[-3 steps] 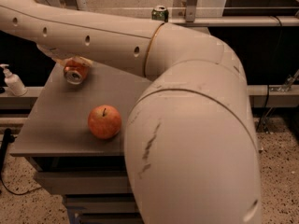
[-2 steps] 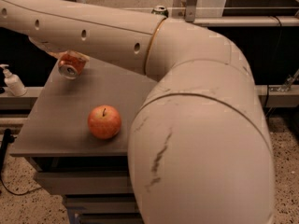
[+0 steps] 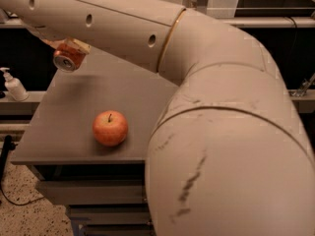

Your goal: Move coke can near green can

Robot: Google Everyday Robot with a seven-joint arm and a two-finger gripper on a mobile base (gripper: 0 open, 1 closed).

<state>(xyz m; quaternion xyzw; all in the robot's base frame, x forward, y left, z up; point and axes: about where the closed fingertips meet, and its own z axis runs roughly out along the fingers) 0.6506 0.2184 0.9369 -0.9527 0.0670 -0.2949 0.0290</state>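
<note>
Gripper [image 3: 73,48] upper left of frame, mostly hidden under the arm [image 3: 123,23] | fingers closed on coke can [image 3: 66,61] | can tilted, silver end toward camera, clear of surface [image 3: 74,102], shadow beneath | apple [image 3: 110,128] on surface, lower left-centre, well apart from can

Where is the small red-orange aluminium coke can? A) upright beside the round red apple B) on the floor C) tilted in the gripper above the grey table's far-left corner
C: the coke can hangs tilted in the gripper under the arm, apart from the apple.
</note>
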